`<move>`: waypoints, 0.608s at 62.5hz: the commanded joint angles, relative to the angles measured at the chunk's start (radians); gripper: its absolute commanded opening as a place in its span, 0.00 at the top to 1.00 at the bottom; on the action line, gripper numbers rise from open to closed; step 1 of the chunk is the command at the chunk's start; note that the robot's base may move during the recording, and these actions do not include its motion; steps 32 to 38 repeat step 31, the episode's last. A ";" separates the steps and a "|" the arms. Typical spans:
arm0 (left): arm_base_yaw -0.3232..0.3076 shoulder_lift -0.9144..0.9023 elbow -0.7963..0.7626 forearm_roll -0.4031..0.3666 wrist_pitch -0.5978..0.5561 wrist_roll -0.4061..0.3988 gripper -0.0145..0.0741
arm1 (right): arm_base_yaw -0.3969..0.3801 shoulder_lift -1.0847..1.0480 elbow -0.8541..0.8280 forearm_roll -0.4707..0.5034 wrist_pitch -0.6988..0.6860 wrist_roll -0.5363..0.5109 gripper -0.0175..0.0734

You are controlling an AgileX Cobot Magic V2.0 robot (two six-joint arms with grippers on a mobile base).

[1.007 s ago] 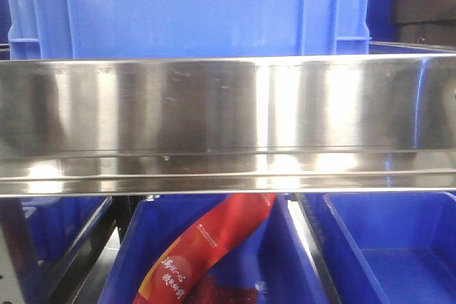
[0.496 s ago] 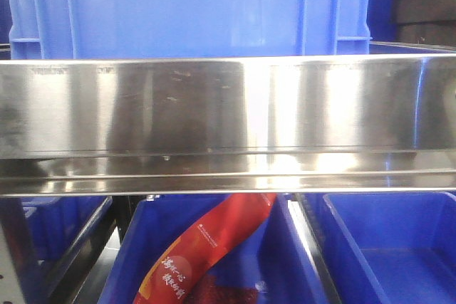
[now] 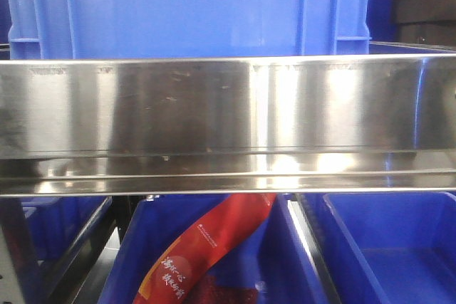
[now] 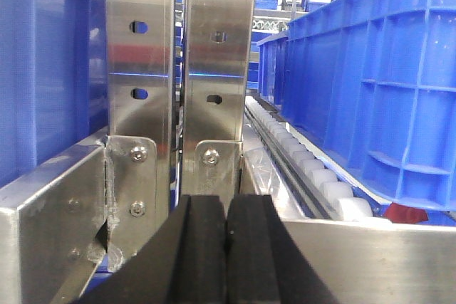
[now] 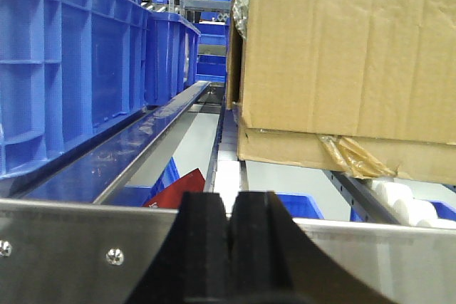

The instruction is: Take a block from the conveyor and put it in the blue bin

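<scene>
Front-facing camera coverage was filled by a polished steel rail (image 3: 228, 122), with a large blue crate (image 3: 189, 8) standing behind it and open blue bins (image 3: 388, 247) below; a red packet (image 3: 203, 250) lay tilted in the middle bin. No block could be seen in any view, and no dark belt of a conveyor was visible either, so the task's object could not be located from these pictures.

In the left wrist view, the left gripper (image 4: 226, 254) had its 2 black pads pressed together with nothing between them, facing steel uprights (image 4: 178, 69) and a line of white rollers (image 4: 313, 176) beside a blue crate (image 4: 377, 83). In the right wrist view, the right gripper (image 5: 229, 247) was likewise closed and empty, looking over a steel rail at a cardboard box (image 5: 342, 62) resting on rollers.

The main risk appeared to be a blind reach: both arms sat low behind metal framing, and any advance with jaws closed could strike the rail or uprights. A closed gripper would also knock a block aside rather than seize it.

Compared with the front view 1 second before, nothing had shifted apart from reflections moving slightly across the steel.
</scene>
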 commanded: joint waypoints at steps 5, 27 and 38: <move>0.006 -0.006 -0.002 -0.006 -0.026 0.001 0.96 | -0.007 -0.003 0.000 0.002 -0.023 -0.007 0.99; 0.006 -0.006 -0.002 -0.006 -0.026 0.001 0.96 | -0.007 -0.003 0.000 0.002 -0.023 -0.007 0.99; 0.006 -0.006 -0.002 -0.006 -0.026 0.001 0.96 | -0.007 -0.003 0.000 0.002 -0.023 -0.007 0.99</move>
